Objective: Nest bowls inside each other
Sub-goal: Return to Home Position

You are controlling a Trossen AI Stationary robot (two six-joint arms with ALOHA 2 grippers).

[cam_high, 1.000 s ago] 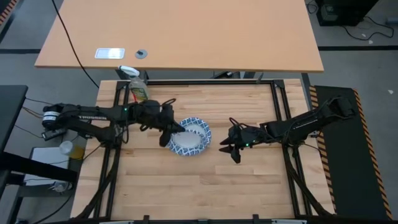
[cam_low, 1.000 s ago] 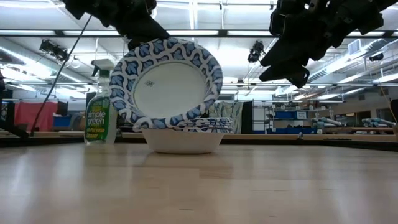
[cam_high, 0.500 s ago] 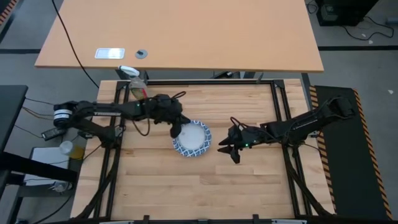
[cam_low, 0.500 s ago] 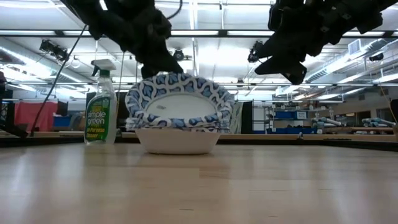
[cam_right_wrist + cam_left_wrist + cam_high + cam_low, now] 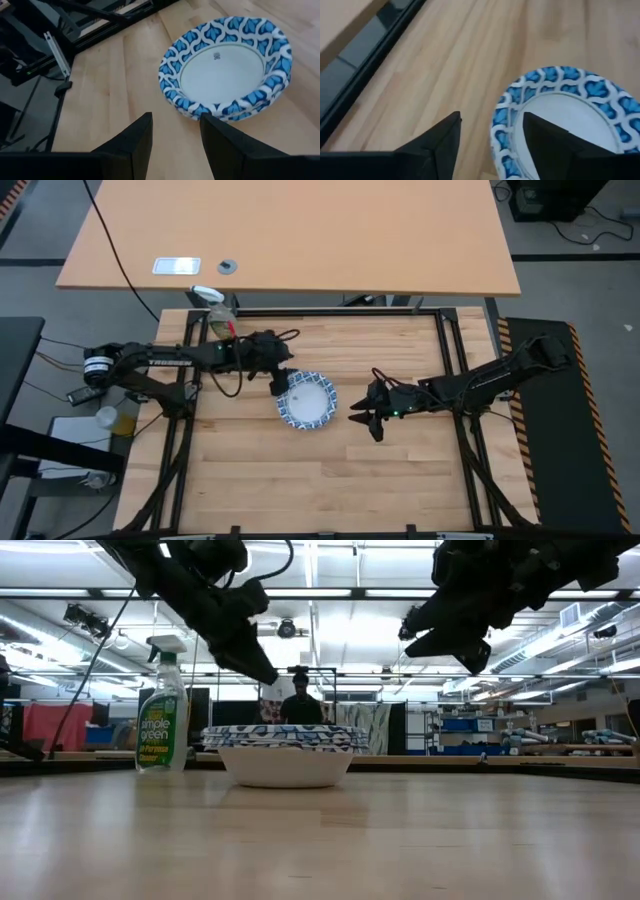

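The bowls stand nested in one stack at the middle of the table, white inside with blue-and-white patterned rims. In the low view the stack sits level on its white base. My left gripper hangs open just above the stack's far-left rim, clear of it. My right gripper hovers open to the right of the stack, nothing between its fingers, and faces the bowls.
A spray bottle with a green label stands at the table's far left corner. A black frame rail borders the wooden table. A person stands in the room far behind. Bare wood lies near and to the right.
The top bowl, held steeply tilted by my left gripper a second ago, has tipped down and now lies level in the stack. My left gripper has let go of it and stands just above the stack's far-left rim. The right arm has kept still.
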